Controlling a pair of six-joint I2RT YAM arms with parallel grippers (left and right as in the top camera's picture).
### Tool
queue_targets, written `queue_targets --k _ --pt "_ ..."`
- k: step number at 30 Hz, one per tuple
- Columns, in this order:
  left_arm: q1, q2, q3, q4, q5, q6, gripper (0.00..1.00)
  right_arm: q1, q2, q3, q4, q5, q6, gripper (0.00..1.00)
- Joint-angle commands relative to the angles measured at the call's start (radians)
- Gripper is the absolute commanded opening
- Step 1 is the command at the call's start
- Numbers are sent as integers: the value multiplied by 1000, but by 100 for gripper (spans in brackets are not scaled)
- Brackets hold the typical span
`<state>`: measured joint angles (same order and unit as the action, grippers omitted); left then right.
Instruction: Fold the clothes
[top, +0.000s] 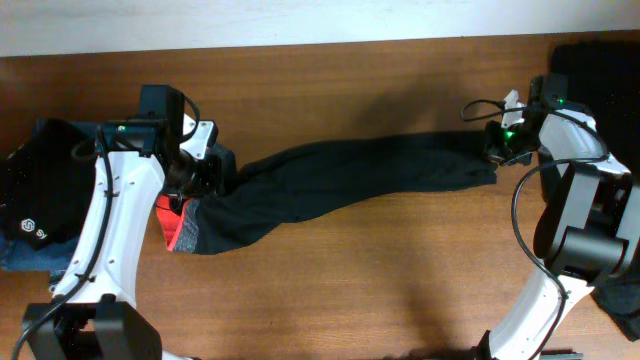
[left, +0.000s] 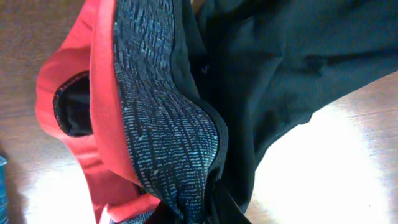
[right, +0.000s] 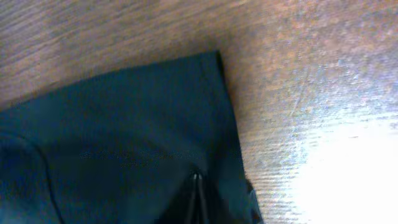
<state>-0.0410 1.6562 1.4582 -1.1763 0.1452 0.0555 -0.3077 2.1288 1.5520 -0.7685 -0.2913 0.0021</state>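
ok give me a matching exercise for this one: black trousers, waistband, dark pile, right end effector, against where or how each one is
Things:
1. black trousers
2. waistband
3. dark pile
4. right end effector

Place, colour or state:
a. lying at the far left
b. shut on a trouser leg end
c. stretched left to right across the middle
d. red-orange and grey

Pairs: 1-c, 2-d, 3-a, 4-b

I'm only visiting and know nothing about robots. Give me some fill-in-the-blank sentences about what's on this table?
The trousers stretched across the table are ___. Their waistband lining is ___. The left gripper holds the waistband end; the right gripper pinches the ___ end.
Missing: black; red; leg.
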Motion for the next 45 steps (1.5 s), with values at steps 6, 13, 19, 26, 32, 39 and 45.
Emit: queue_targets --k 6,13,19,26,32,39,45 --pt "-3 5 -5 57 -3 -11 10 3 3 1 -3 -12 18 4" --pt "-3 5 -5 57 -3 -11 10 -43 0 25 -79 -12 111 51" --pt "-3 5 -5 58 -3 -11 10 -87 -1 26 -156 -13 130 51" --pt "-3 5 -5 61 -3 -11 11 -79 -1 26 -163 -26 130 48" --pt "-3 5 -5 62 -3 -11 11 -78 -1 26 -162 -143 130 48" --pt "-3 5 -5 61 -3 -11 10 -78 -1 26 -159 -146 130 47" --pt "-3 5 -5 62 -3 -11 11 -78 -1 26 -170 -142 130 49"
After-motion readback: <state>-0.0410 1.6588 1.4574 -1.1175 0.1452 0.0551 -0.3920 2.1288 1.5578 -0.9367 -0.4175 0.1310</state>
